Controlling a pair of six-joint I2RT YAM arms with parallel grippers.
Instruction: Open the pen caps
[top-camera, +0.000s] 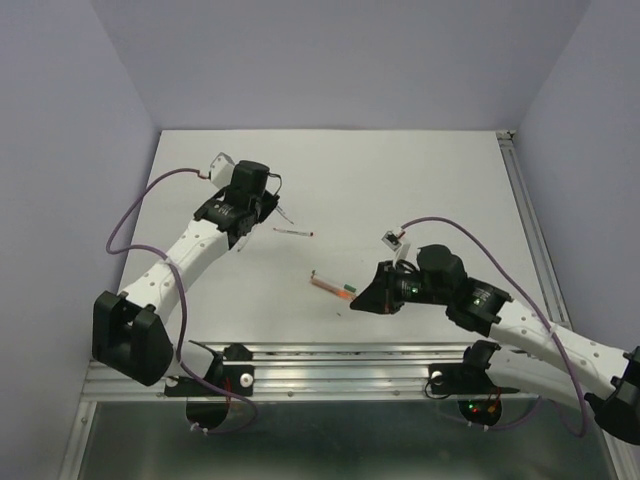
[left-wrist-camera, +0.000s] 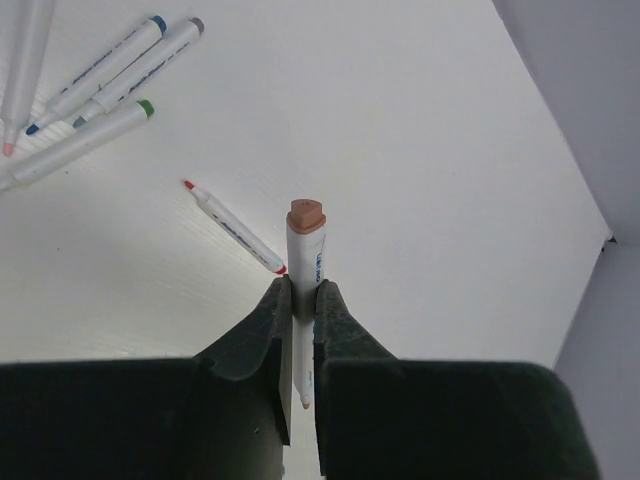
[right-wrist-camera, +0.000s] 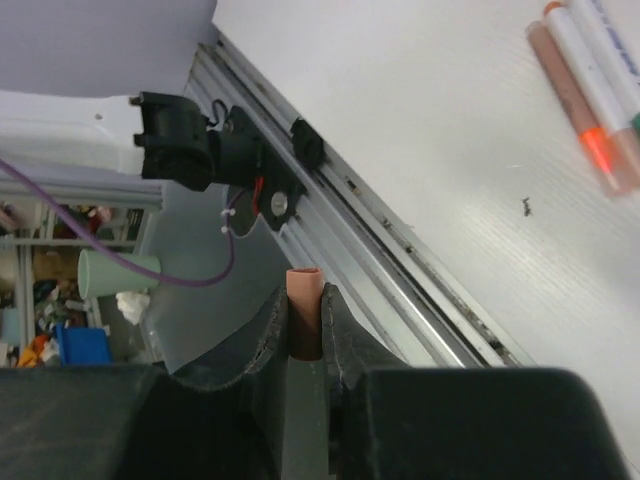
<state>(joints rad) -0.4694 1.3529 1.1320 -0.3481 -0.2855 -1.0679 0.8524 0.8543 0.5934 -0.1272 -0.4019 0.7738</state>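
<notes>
A white counter (top-camera: 400, 170) boxed in by lavender walls (top-camera: 330, 60) carries two robot arms and a scatter of marker pens. The left gripper (left-wrist-camera: 303, 292), over the far left of the counter, is clamped on a long white pen barrel (left-wrist-camera: 305, 262) that sticks out past its fingertips. The outer end is closed by a peach-brown, triangular-ended plastic plug (left-wrist-camera: 306, 215), and a small bare tip shows at the other end, between the fingers. The right gripper (right-wrist-camera: 304, 308), close to the aluminium rail (right-wrist-camera: 400, 265) at the counter's near edge, pinches a short brownish-pink hollow cap (right-wrist-camera: 305, 325) with its open end outward and no pen in it. Beneath the left gripper lies a thin white pen with an exposed red tip (left-wrist-camera: 235, 228). Farther off, a cluster of white pens has a blue end plug, a grey one (left-wrist-camera: 196, 24) and a green one (left-wrist-camera: 145, 107), all uncapped. Near the right gripper several pens lie side by side, among them a brown pen with an orange band (right-wrist-camera: 565, 85).
</notes>
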